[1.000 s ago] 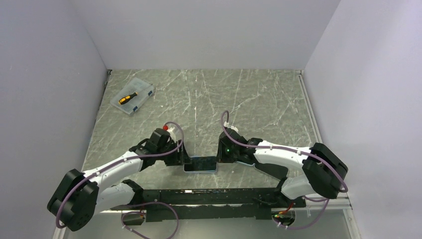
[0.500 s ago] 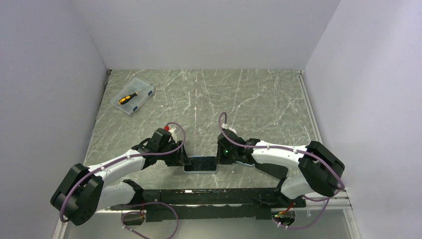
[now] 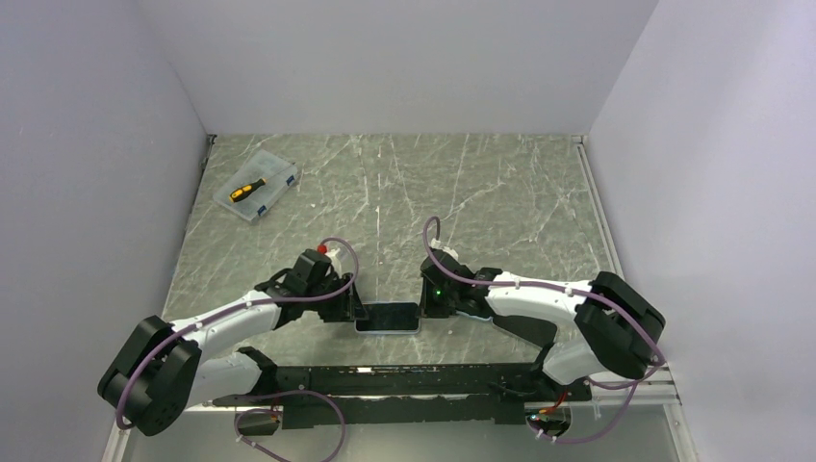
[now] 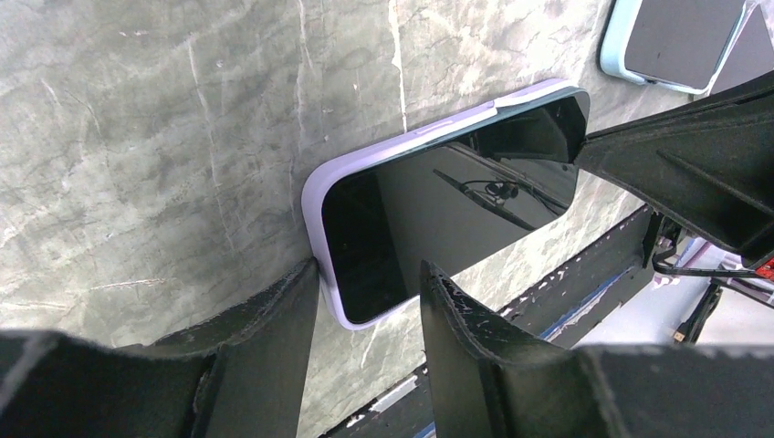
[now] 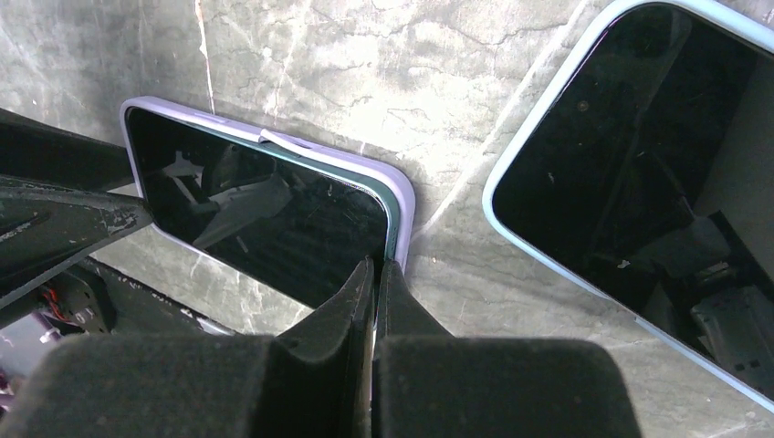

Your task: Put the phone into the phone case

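Little has changed since half a second ago: both arms and the phone (image 3: pixel 388 317) sit where they were. Against a second ago, the arms have only settled slightly, the right wrist edging a touch left.

The phone lies flat, screen up, on the grey-green marbled desk (image 3: pixel 500 192), close to the near edge and midway between the two arms. It rests inside a lilac case (image 4: pixel 315 196); at its right end a thin green edge of the phone shows between the screen and the lilac rim.

The left pincer (image 4: pixel 370 274) is at the phone's left end with its fingers moderately apart. The near-left corner of the cased phone sits in the gap, and one finger (image 4: pixel 265 338) touches the case's end, but nothing is clamped.

The right pincer (image 5: pixel 374 266) is at the phone's right end (fingers pressed together, only a sliver between them). It grips nothing, and its tips rest on the screen's right edge.

A second dark slab with a light-blue rim (image 5: pixel 639 173) lies just right of the phone, apart from it. At far left sits a clear box (image 3: pixel 256 186) holding an orange-and-black screwdriver (image 3: pixel 247 190).
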Available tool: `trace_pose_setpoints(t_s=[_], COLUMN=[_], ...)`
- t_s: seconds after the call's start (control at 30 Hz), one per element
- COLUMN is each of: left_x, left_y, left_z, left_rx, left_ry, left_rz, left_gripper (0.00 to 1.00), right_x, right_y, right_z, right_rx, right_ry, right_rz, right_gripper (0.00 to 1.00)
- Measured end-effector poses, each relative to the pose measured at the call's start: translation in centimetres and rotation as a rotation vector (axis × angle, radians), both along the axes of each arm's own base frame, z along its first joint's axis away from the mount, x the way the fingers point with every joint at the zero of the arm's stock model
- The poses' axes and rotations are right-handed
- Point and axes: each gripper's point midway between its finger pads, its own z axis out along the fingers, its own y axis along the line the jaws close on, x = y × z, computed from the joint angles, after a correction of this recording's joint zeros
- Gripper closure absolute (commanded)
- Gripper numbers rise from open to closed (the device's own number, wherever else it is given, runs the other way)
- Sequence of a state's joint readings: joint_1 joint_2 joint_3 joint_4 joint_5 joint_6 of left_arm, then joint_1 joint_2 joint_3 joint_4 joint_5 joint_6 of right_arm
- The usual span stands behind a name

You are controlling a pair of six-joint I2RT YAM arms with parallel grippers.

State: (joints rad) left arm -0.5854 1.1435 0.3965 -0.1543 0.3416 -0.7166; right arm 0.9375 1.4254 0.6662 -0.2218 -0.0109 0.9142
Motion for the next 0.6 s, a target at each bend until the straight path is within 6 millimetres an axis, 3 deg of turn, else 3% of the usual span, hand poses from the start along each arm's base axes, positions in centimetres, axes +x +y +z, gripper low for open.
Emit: trace_pose_setpoints(t_s=[0.6], left_x=[-0.2], left_y=[-0.2], left_z=[-0.3], left_rx=[0.008], left_ry=[-0.02], left_rz=[-0.009], left_gripper=[0.51], right_x=[-0.3], right_y=[0.2], right_z=[-1.4], right_rx=[-0.106], right_ry=[-0.044], right_rz=[-0.003], right_gripper=[1.0])
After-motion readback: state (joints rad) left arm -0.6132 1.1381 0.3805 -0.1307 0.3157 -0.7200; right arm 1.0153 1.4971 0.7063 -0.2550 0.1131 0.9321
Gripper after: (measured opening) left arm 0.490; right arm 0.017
